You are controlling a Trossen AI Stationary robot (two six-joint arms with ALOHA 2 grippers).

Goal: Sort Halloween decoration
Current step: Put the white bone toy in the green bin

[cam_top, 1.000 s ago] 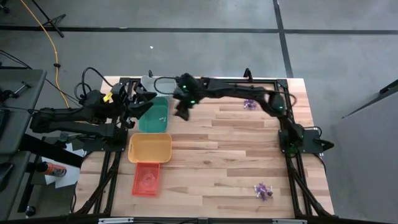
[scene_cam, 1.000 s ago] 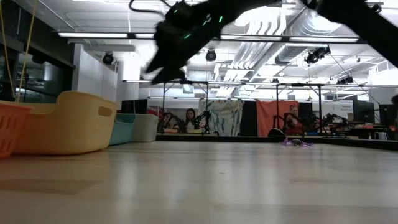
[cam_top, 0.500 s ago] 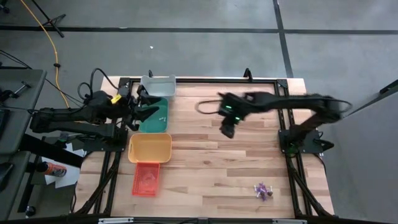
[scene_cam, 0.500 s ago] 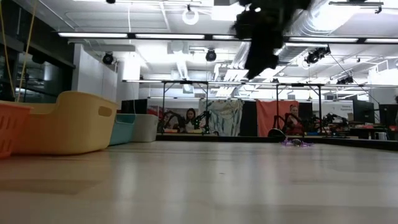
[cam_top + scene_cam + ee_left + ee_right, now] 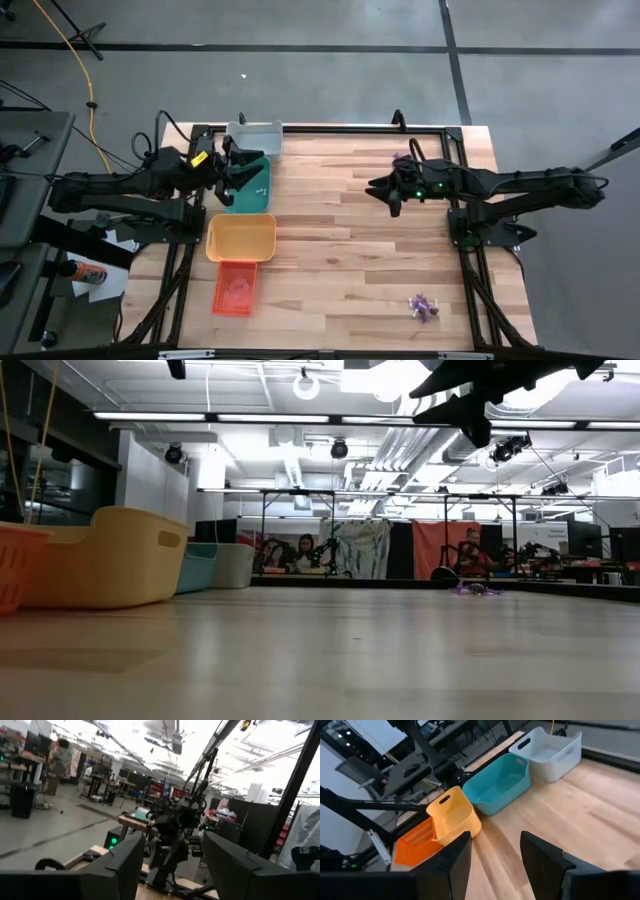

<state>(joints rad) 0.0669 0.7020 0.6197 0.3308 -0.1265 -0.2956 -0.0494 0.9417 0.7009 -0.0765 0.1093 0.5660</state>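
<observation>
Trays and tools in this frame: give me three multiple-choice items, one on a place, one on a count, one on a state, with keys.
1. Where is the right tool?
A. over the teal tray
B. over bare wood right of table centre
C. at the near purple pile

2. How many trays line the table's left side?
A. two
B. four
C. six

3. The right tool's fingers are:
A. apart, empty
B. clamped on a tray
C. hidden

Key: 1 B, high view shows it above planks. 2 B: grey tray, teal tray, yellow tray, orange tray. 3 A, right wrist view shows a gap.
</observation>
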